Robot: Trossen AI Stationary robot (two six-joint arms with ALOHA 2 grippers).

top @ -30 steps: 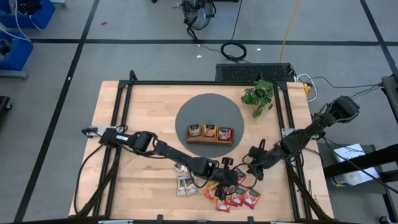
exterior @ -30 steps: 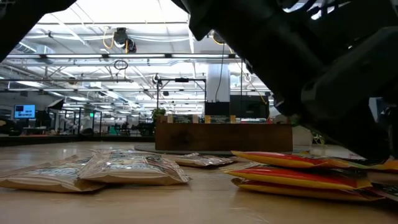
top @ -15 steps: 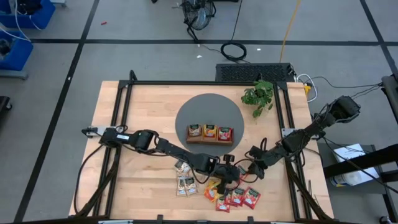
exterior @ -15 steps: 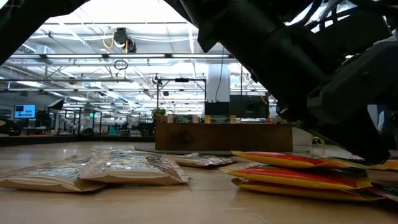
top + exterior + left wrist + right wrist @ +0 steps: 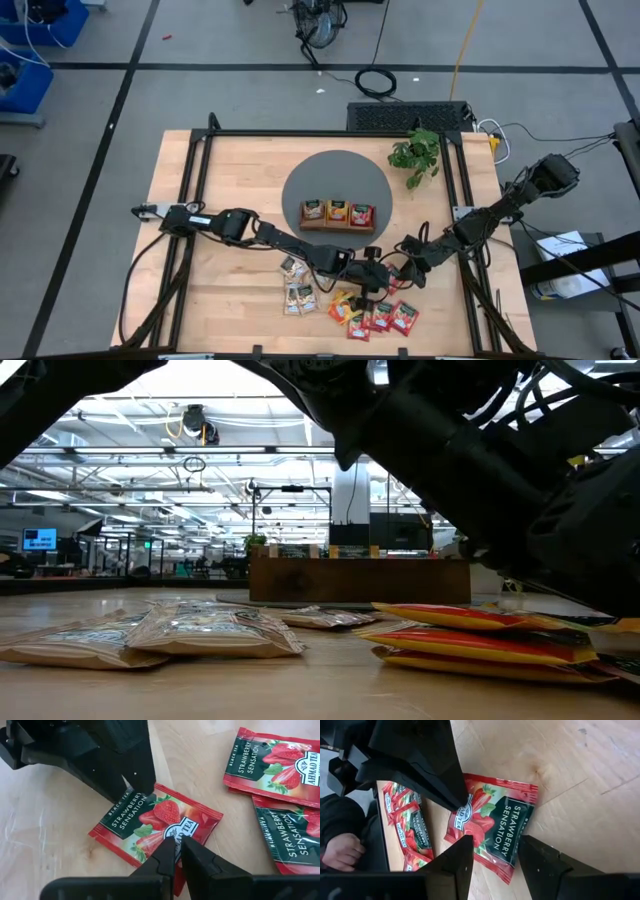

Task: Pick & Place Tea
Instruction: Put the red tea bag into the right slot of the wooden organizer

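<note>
where both grippers meet: ahmad tea strawberry sensation sachet [image 5: 159, 825], pinched by left gripper [image 5: 178, 851]; right gripper [image 5: 492, 851] wide astride it; wooden tray [image 5: 338, 226] holds three sachets.

Pale wooden table [image 5: 230, 170] with black rails along its edges. At mid-table, a round grey mat [image 5: 336, 172] carrying a brown wooden tray [image 5: 338, 226]. Near the far right corner, a small green plant [image 5: 415, 152]. Along the near edge, loose tea sachets lying flat on the wood: cream-white ones [image 5: 297, 296] to the left, orange-yellow [image 5: 342, 302] just beside, red ones [image 5: 392, 317] to the right, some overlapping. One red strawberry sachet [image 5: 155, 825] set a little apart.
</note>
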